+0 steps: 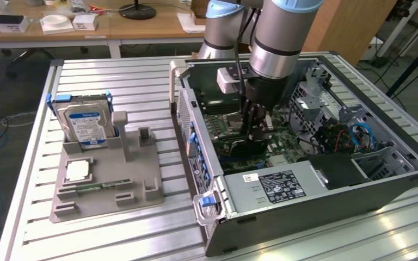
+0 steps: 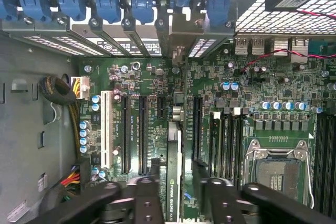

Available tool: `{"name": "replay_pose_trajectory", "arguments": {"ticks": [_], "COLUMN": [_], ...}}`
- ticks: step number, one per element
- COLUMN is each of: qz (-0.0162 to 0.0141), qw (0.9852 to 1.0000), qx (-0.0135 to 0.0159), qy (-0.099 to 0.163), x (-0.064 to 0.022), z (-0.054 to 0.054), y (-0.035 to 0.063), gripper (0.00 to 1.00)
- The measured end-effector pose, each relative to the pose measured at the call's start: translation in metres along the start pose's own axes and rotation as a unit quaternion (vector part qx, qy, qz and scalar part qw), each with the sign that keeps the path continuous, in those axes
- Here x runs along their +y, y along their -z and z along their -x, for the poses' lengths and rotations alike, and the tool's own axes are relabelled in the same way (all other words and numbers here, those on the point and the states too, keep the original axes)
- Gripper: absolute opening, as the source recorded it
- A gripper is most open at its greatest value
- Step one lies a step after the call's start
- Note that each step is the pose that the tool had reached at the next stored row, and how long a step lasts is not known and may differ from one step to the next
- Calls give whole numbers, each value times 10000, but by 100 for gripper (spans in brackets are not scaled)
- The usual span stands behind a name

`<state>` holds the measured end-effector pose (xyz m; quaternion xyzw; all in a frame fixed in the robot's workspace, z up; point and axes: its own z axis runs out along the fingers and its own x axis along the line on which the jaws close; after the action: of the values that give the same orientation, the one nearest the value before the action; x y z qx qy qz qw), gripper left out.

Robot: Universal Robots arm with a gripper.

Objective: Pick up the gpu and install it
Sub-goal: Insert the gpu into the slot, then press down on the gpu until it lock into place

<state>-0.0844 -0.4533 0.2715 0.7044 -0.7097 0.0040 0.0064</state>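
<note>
Reaching into the open computer case (image 1: 383, 185), our gripper (image 2: 176, 179) straddles the gpu (image 2: 174, 171), which stands on edge over the motherboard (image 2: 273, 103); whether its fingers (image 2: 202, 174) pinch the card we cannot tell. At nine o'clock in the exterior view sits the hard drive (image 1: 85, 122).

Robotics lab or engineering workshop. Robot arm (image 1: 274, 38) mounted over slotted aluminium-profile table (image 1: 122, 87). Open desktop computer case (image 1: 325, 179) lying on it, motherboard (image 2: 262, 93) exposed. Grey fixture tray (image 1: 107, 185) holding hard drive (image 1: 85, 125) upright. Wooden workbenches (image 1: 122, 27) behind, small boxes and lamp base on top, loose cables on floor.
</note>
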Motion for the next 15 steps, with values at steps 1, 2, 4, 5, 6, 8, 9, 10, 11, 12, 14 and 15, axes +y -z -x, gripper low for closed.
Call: {"name": "replay_pose_trajectory", "arguments": {"ticks": [1, 2, 4, 5, 6, 8, 9, 10, 11, 12, 14, 15], "qz": [0, 0, 0, 0, 0, 0, 0, 0, 0, 0, 0, 0], "qw": [10000, 10000, 10000, 10000, 10000, 10000, 10000, 10000, 10000, 10000, 10000, 10000], "qx": [0, 0, 0, 0, 0, 0, 0, 0, 0, 0, 0, 0], "qy": [0, 0, 0, 0, 0, 0, 0, 0, 0, 0, 0, 0], "x": [0, 0, 0, 0, 0, 0, 0, 0, 0, 0, 0, 0], "z": [0, 0, 0, 0, 0, 0, 0, 0, 0, 0, 0, 0], "y": [0, 0, 0, 0, 0, 0, 0, 0, 0, 0, 0, 0], "gripper": [37, 31, 25, 19, 19, 11, 11, 11, 11, 11, 11, 11]}}
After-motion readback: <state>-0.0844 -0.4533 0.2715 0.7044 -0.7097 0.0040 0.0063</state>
